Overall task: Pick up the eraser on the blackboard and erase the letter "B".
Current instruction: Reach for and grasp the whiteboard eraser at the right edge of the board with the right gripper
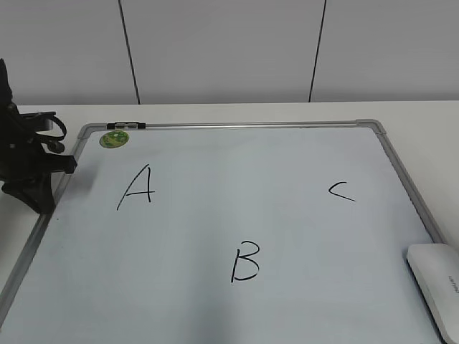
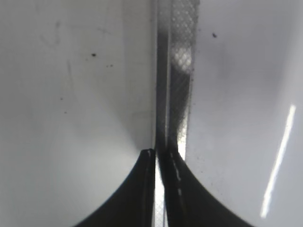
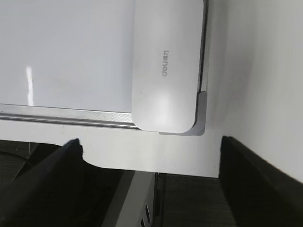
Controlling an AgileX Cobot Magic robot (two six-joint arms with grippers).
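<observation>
Nearest, at the lower right of the exterior view, the white, flat, rounded-rectangular plastic eraser (image 1: 436, 284) with small grey lettering lies on the near right corner of the large pale blue-white whiteboard (image 1: 215, 301), against its grey metal frame. The right wrist view looks down on that same eraser (image 3: 165, 66), which covers the board's rounded corner cap; the right gripper (image 3: 151, 156) hangs above it with its two dark fingers (image 3: 42, 184) spread wide apart and nothing between them. This gripper does not appear in the exterior view.

Further in, near the middle of the board, stands the handwritten black marker letter "B" (image 1: 244, 262), whole and unsmudged, well apart from the eraser. Beyond it are the black handwritten letter "A" (image 1: 136, 188) to the left and the black handwritten letter "C" (image 1: 341, 190) to the right.

At the left edge the black left gripper (image 1: 32, 183) sits over the board's frame; in its wrist view the left gripper (image 2: 158, 156) has its jaws drawn nearly together above the frame rail, holding nothing.

In the far left corner is the round green sticker (image 1: 113, 139)
</observation>
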